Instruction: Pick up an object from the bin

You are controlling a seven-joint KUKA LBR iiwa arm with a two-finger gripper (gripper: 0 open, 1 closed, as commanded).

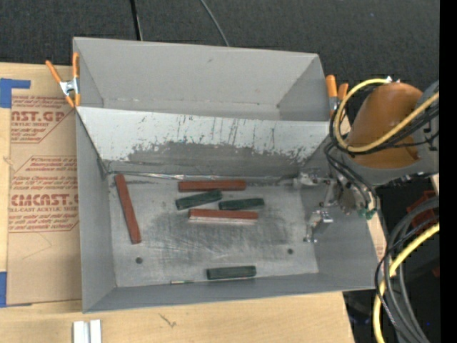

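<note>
Now, claw [315,227]: low at the right side of the bin [200,77], over bare floor; how far open it is cannot be told, and nothing shows in it.
Bin walls: sloped inward, so the loose things have likely settled flat on the floor.
Nearest things: green bar [241,204] and red bar [223,216], side by side, left of the claw and apart from it.
Cluster: top red bar [212,186] and left green bar [198,201] lie close behind those two; such crowding may hamper a grasp.
Loners: slanted red bar [128,209] by the left wall; front green bar [230,272] alone, probably the easier pick.
Task stage: nothing lifted yet.
</note>
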